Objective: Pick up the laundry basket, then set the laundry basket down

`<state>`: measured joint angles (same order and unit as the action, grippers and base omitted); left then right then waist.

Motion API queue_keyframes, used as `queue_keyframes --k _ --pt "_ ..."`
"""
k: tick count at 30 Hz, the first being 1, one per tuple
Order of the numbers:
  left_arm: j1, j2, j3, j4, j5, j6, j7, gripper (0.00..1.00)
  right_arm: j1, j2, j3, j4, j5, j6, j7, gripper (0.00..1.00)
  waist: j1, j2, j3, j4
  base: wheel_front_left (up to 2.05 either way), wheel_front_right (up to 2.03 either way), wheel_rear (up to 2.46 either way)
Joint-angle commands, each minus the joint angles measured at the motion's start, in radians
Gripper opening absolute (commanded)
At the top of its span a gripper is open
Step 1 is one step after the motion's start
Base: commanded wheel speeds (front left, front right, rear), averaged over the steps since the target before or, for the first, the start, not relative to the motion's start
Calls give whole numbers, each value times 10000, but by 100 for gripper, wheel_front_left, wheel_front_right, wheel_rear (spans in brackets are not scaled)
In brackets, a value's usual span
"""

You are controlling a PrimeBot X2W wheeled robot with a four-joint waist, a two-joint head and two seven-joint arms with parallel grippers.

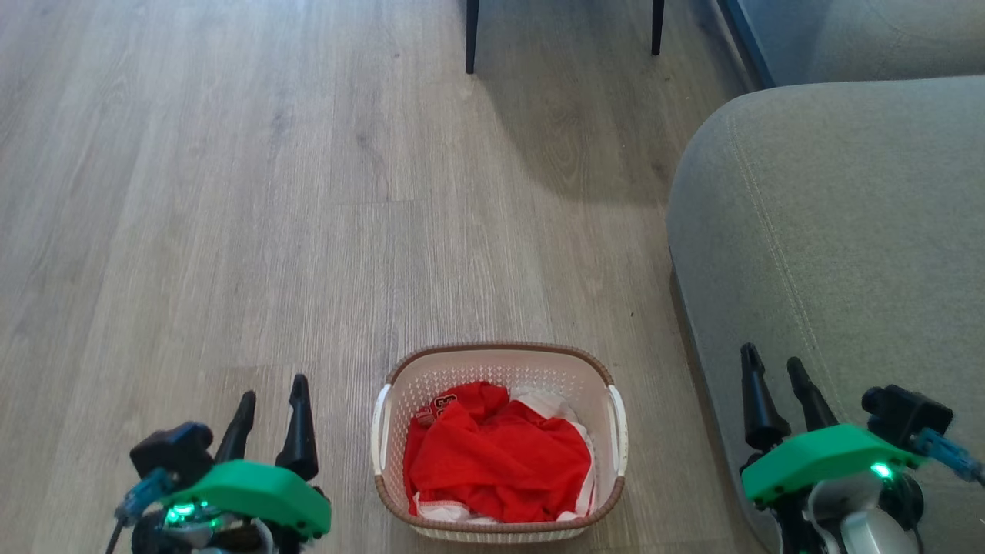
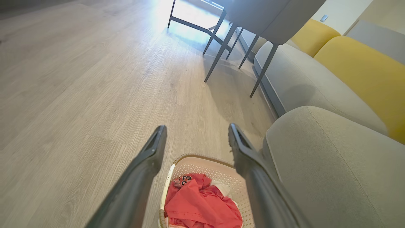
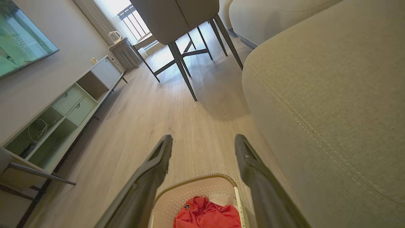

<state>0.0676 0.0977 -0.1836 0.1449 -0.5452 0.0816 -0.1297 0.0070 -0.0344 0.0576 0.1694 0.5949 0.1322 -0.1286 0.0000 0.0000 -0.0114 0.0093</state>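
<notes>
Left gripper (image 1: 274, 388) — fingers apart, empty. Laundry basket (image 1: 500, 348) sits on the floor (image 1: 231, 192) between the 2 grippers, 1 handle toward each; left looks nearer. Right gripper (image 1: 770, 356) — fingers apart, empty, over the sofa (image 1: 831, 231).

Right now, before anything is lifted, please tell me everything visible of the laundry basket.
The laundry basket is a small, rounded-rectangular tub of cream-white plastic with perforated walls, a brown woven-look rim and a white handle on each side. It stands upright on the wooden floor, beside the grey sofa but apart from it. A crumpled red garment with some white cloth lies inside. The left hand and right hand, both open, flank it without touching.
</notes>
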Motion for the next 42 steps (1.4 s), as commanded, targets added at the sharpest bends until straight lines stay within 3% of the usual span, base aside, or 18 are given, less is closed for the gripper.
queue_keyframes --k 1,18,42 --pt "-168 209 169 -424 356 110 -168 100 -249 -109 197 -435 -357 -10 -194 100 0 0 -12 5 0 0 0" --pt "211 238 -86 -646 2188 332 -641 100 -109 -129 463 -592 -2247 -12 -662 100 0 0 -139 -5 0 0 0" --pt "604 -134 93 -927 4697 358 -1321 100 -54 -158 924 -887 -4978 -15 -1332 100 0 0 -183 11 0 0 0"
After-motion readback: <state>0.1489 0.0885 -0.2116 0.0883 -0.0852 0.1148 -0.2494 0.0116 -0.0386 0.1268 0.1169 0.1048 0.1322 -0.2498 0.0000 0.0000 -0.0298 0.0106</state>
